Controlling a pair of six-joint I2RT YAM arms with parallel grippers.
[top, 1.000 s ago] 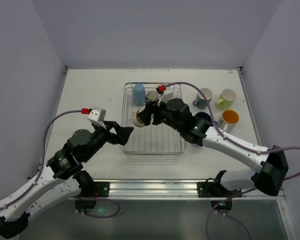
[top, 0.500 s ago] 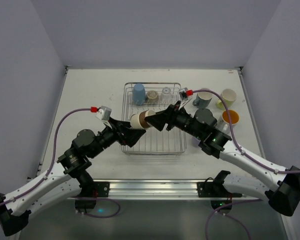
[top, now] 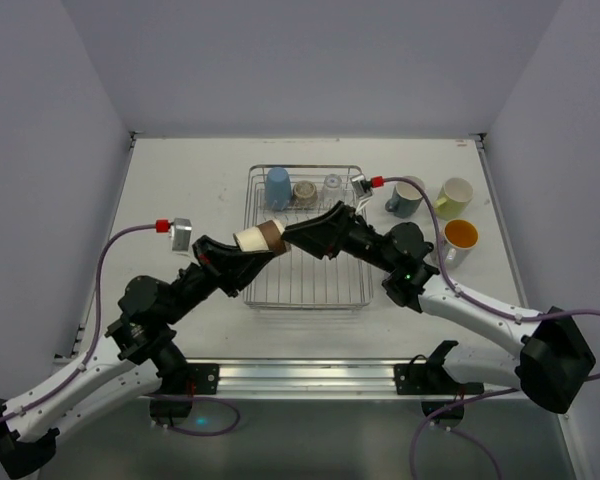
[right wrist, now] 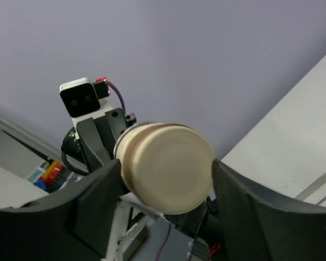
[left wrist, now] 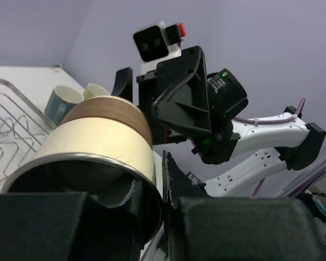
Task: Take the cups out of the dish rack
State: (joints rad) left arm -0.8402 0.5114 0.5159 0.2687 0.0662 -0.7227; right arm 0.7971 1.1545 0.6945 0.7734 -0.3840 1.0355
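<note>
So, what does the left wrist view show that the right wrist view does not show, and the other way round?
Only the left wrist view shows the open rim of the beige cup, pinched by the left gripper, as well as wires of the dish rack and, beyond it, a grey-teal mug and a pale mug. Only the right wrist view shows the cup's closed base between the fingers of the right gripper, and the left arm's camera. Both show the same brown-banded cup held between the two grippers.
</note>
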